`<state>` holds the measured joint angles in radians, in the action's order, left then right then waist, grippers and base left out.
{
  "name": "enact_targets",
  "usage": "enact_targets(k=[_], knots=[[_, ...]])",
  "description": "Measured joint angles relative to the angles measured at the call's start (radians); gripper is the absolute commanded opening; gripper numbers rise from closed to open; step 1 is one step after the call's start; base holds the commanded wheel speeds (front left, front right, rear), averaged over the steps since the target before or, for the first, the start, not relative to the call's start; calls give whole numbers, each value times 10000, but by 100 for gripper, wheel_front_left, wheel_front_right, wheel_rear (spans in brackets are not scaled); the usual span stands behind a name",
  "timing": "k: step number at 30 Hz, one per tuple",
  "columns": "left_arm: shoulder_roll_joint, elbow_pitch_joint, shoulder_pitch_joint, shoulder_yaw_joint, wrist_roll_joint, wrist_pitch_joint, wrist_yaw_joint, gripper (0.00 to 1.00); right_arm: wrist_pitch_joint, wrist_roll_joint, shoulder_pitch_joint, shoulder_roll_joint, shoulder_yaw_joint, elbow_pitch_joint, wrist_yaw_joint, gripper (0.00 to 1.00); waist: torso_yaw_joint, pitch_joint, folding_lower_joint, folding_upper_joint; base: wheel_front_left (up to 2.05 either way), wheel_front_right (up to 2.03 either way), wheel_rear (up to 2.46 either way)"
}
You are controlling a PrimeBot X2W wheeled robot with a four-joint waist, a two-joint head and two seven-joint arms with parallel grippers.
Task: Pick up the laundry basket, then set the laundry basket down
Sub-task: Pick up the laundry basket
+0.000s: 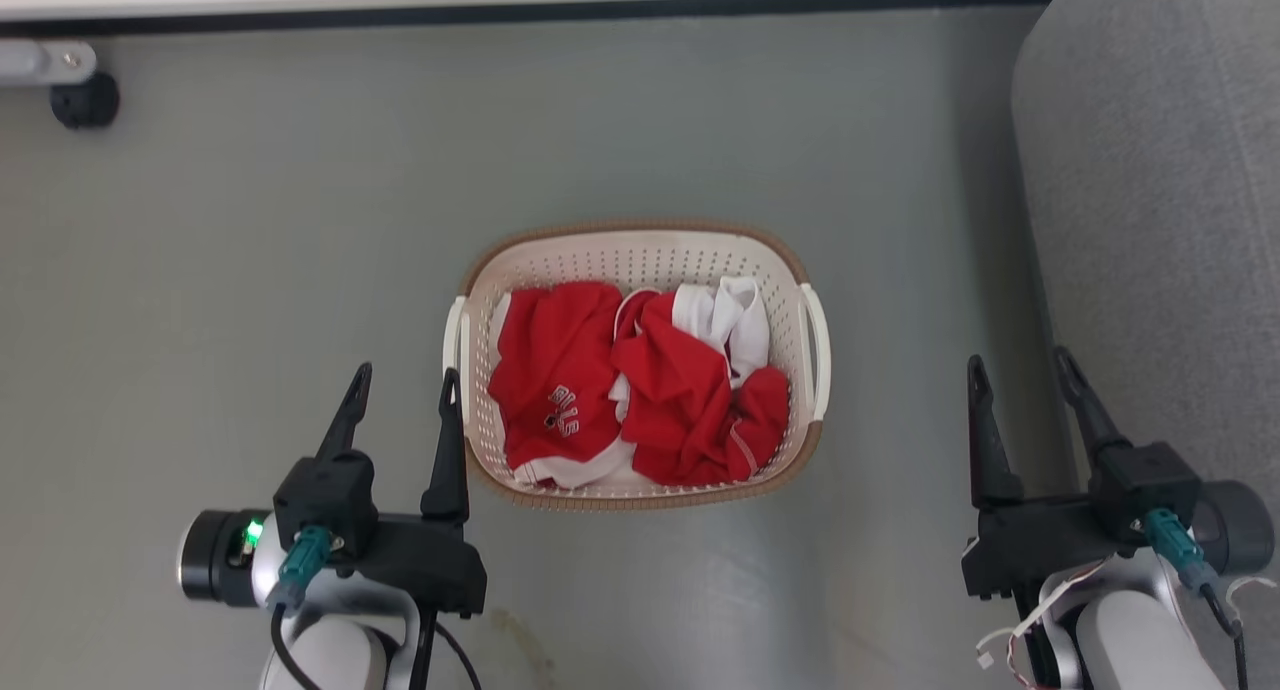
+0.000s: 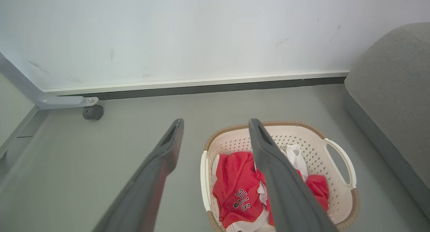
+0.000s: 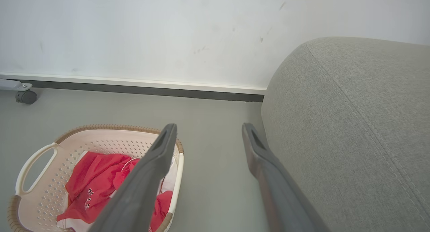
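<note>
1. On the floor (image 1: 250, 250), about midway between the wall's edge and the robot, the basket (image 1: 640, 260) stands upright on its base. A grey sofa (image 1: 1150, 220) lies off to its right and apart from it.
2. By my reading the task has barely begun. The basket is not lifted, and neither gripper holds anything.
3. The left gripper (image 1: 407, 371) is spread wide and empty. Its inner finger shows just beside the left handle (image 1: 455, 335), but I cannot tell whether they touch.
4. The right gripper (image 1: 1018, 356) is also wide and empty. It hangs over bare floor between the basket and the sofa, well apart from the right handle (image 1: 818, 350).
5. What is left is all of it, I judge: bring both grippers to the handles, close on them, raise the basket level, then set it back down.
6. The basket is a cream-white oval of perforated plastic with a brown woven-look rim (image 1: 640, 227). A white loop handle sits on each short side.
7. It is partly filled with crumpled clothes that sit below the rim. They are mostly red cloth (image 1: 560, 370) with lettering, with a white piece (image 1: 735, 320) toward the far right.
8. The load looks light and soft and sits fairly central. I would expect little tilt if both handles rise together.
</note>
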<state>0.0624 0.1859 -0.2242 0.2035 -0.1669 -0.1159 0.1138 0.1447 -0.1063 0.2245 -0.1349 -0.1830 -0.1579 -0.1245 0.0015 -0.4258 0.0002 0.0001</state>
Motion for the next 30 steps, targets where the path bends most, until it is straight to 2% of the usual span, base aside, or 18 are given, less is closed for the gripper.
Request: enact_targets(k=[15,30], knots=[[-38,360,-1174,217,17,84,-176,100,-115,211,1025,-148,67,52,0,100,154,-1678,-1,0,0,0,0],[-63,1925,-2586,173,-128,174,-539,100,-253,307,2471,-161,-98,-1383,161,100,361,-2767,-1,0,0,0,0]])
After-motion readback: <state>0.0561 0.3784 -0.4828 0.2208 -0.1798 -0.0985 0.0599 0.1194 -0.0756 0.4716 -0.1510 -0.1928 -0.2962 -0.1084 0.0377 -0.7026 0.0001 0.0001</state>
